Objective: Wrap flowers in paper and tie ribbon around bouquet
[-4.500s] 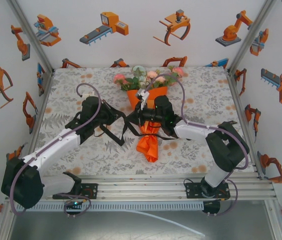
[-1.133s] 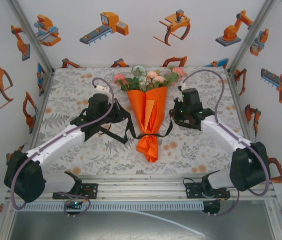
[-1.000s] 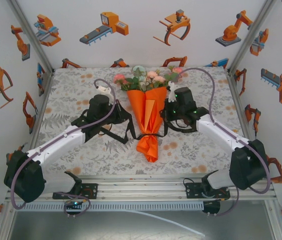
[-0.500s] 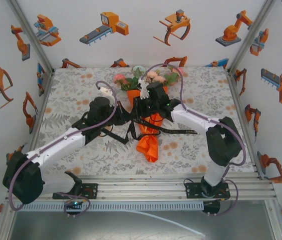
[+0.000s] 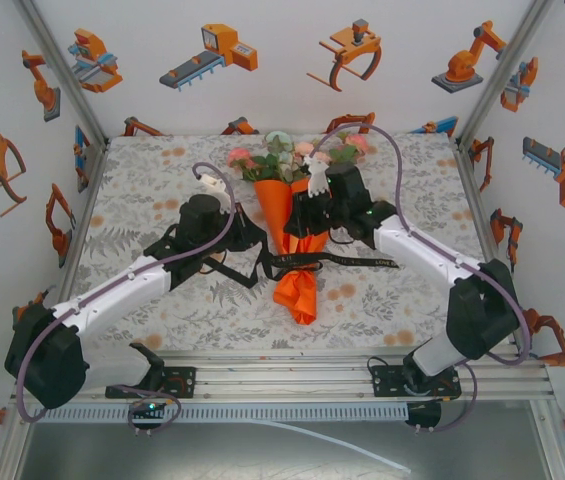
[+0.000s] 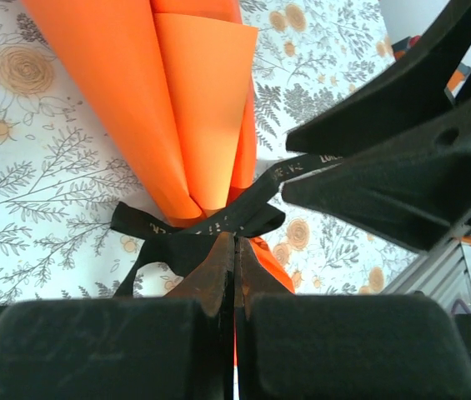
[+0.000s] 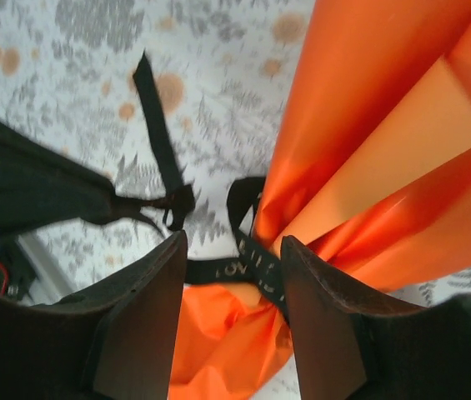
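Pinching the ribbon (image 6: 218,223) between the tightly pressed fingers of my left gripper (image 6: 235,250), I hold it just beside the narrow waist of the bouquet (image 5: 274,210), on its left side. The bouquet lies in the middle of the table (image 5: 142,200), its flowers (image 5: 282,155) pointing to the far edge and its crumpled tail toward the near edge. The ribbon goes round the orange paper (image 6: 135,83) where the cone narrows. One strand runs off flat across the cloth toward the right edge. A loose end lies on the cloth by my left fingertips.

My right gripper (image 7: 233,242) hangs over the same waist with its fingers spread, one on each side of the ribbon band. I cannot tell whether they touch the ribbon or the paper.
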{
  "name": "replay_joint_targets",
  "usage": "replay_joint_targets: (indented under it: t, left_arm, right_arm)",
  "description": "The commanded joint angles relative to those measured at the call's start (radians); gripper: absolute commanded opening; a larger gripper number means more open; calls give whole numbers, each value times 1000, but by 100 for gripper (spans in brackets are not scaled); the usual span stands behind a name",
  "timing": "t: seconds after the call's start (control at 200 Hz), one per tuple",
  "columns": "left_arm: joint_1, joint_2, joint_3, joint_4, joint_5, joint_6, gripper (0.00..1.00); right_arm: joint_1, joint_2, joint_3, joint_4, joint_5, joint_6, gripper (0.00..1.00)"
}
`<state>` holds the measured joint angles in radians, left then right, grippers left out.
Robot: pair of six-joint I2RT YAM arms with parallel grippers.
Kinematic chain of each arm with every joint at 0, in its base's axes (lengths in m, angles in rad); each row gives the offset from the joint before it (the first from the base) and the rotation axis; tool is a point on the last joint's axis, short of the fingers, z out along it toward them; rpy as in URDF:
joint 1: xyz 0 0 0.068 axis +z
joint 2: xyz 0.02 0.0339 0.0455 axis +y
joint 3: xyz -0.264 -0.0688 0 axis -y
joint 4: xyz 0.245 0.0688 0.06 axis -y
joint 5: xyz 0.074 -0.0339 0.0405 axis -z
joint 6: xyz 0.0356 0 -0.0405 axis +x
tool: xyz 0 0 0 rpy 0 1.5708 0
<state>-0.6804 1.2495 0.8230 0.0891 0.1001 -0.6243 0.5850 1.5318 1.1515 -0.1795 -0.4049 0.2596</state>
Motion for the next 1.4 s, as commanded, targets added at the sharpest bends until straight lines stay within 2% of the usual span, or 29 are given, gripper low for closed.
replay_joint_targets:
  t: [0.0,0.08,0.165,0.3,0.501,0.611,0.786,0.856,0.911,1.041,1.086,1.121,1.176,1.282,1.397]
  left_arm:
    - [-5,10,36,-21,-28,25,0]
    - [-4,29,52,-13,-19,-3,0]
    - [-4,45,65,-14,-13,-32,0]
    - [-4,44,59,6,14,-62,0]
    - [-4,38,71,20,72,-90,0]
    - [-4,33,74,33,85,-97,0]
    - [-6,33,76,41,108,-120,0]
    - [-8,35,71,55,117,-135,0]
    - [-8,39,71,64,125,-146,0]
    - [-11,57,77,77,141,-161,0]
    - [-11,58,80,73,138,-157,0]
    - [-11,53,80,68,127,-148,0]
    - [-10,35,84,45,95,-122,9]
    - [-10,-22,94,-35,-39,-53,36]
    - [-6,-72,77,-91,-189,6,50]
  right_arm:
    - [15,-6,-11,-13,-159,-20,50]
    - [37,-22,-103,163,-249,9,55]
    - [39,-52,-201,340,-250,46,60]
    - [39,-66,-274,564,-274,90,64]
    - [39,-38,-340,810,-255,42,64]
    - [39,0,-312,832,-245,30,62]
    - [39,40,-287,861,-273,45,50]
    - [39,42,-295,872,-281,48,43]
    - [39,40,-304,887,-279,53,34]
    - [39,29,-323,905,-282,63,6]
    - [38,19,-334,905,-287,67,0]
    - [35,9,-349,905,-297,69,0]
    - [31,-17,-384,904,-313,63,0]
    - [14,-80,-478,902,-316,51,0]
    - [2,-148,-557,873,-312,33,0]
